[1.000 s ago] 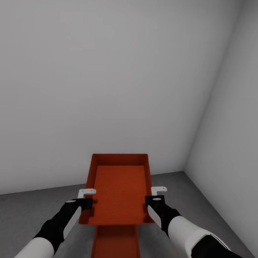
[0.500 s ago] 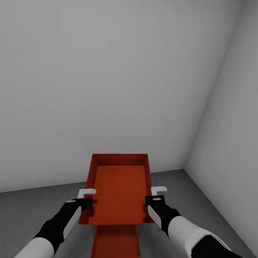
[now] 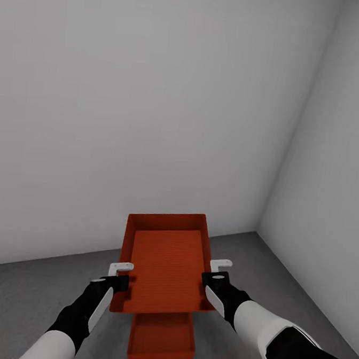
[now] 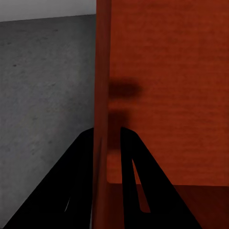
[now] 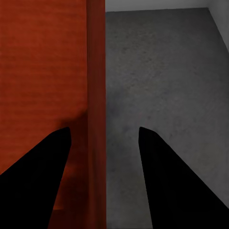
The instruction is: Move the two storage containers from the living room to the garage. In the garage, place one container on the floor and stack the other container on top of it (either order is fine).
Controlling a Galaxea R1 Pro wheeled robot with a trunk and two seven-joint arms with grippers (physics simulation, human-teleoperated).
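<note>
Two plain grey-white walls (image 3: 152, 102) are seen meeting in a corner at the right, above the dark grey mottled concrete floor (image 3: 26, 297) of the garage. One orange-red storage container, the upper container (image 3: 165, 264), is held level in the air in front of the robot, open side up, its long sides flanked by both arms. Directly beneath it, nearer the robot, the lower container (image 3: 161, 336) is seen resting on the floor, partly covered by the upper one. The left hand (image 3: 120, 274) is placed at the upper container's left wall; in the left wrist view the left hand (image 4: 107, 148) straddles that thin wall, one finger on each side, with a gap between the inner finger and the wall. The right hand (image 3: 217, 270) is set at the right wall; in the right wrist view the right hand (image 5: 102, 138) straddles the rim with fingers spread wide, and contact cannot be confirmed.
</note>
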